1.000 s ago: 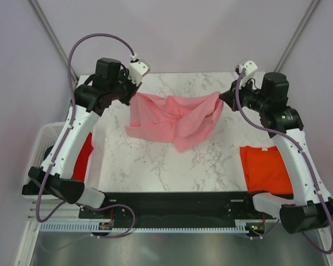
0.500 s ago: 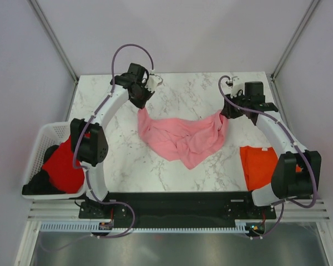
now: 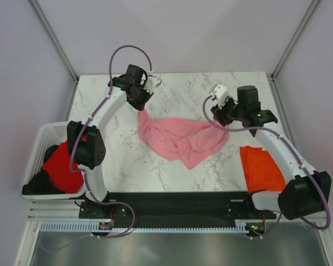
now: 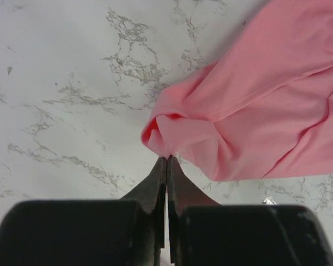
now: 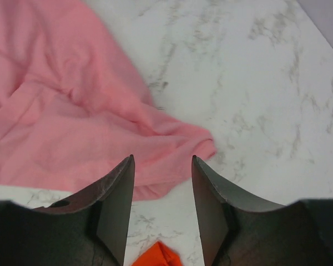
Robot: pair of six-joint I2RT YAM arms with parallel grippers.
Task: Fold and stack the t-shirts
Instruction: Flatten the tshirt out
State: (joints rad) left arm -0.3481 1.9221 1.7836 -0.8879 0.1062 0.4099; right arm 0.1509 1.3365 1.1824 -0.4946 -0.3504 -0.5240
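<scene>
The light pink t-shirt (image 3: 180,138) lies crumpled across the middle of the marble table. At the shirt's far left corner, my left gripper (image 3: 141,106) is shut on a pinch of the pink fabric (image 4: 255,111); in the left wrist view the gripper (image 4: 167,157) has its fingers pressed together. My right gripper (image 3: 222,118) hovers open over the shirt's right corner (image 5: 61,111), and in the right wrist view nothing sits between the gripper's (image 5: 162,158) fingers. The orange t-shirt (image 3: 263,166) lies flat at the table's right edge. The red t-shirt (image 3: 64,166) sits in the basket.
A white lattice basket (image 3: 44,136) stands off the table's left side, holding the red shirt and something dark. A corner of the orange shirt (image 5: 158,255) shows below the right fingers. Bare marble (image 3: 144,172) lies in front of the pink shirt.
My right gripper has opened and let go of the pink shirt's right corner, which now rests on the table. The left gripper keeps its hold at the far left.
</scene>
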